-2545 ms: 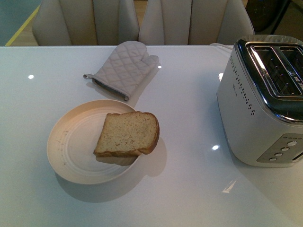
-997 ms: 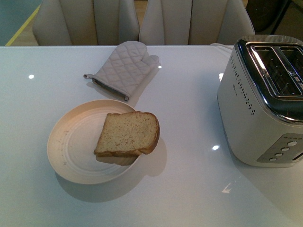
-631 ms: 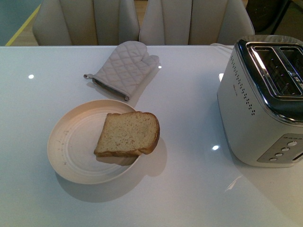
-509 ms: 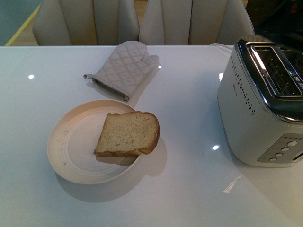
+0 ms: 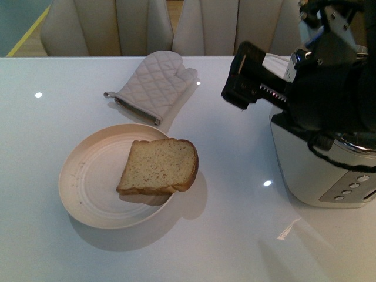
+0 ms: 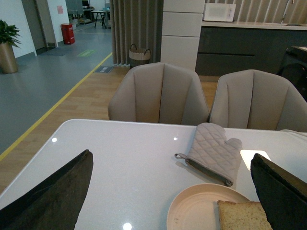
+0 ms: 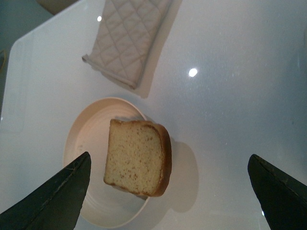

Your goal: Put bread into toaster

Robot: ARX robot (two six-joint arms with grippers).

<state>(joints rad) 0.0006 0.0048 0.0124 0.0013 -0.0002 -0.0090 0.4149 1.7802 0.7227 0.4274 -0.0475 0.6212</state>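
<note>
The bread lies flat on a cream plate, its crust overhanging the plate's right rim. It also shows in the right wrist view and partly in the left wrist view. The toaster stands at the right; its chrome top is hidden behind my right arm. My right gripper is open and empty, high above the table to the right of the bread; in its own view the bread lies between the jaws, far below. My left gripper is open and empty, out of the front view.
A quilted grey oven mitt lies behind the plate. Two beige chairs stand at the table's far edge. The white glossy table runs between plate and toaster.
My right arm has come into the front view from the right and now covers the toaster's top. The bread, plate and mitt have not moved.
</note>
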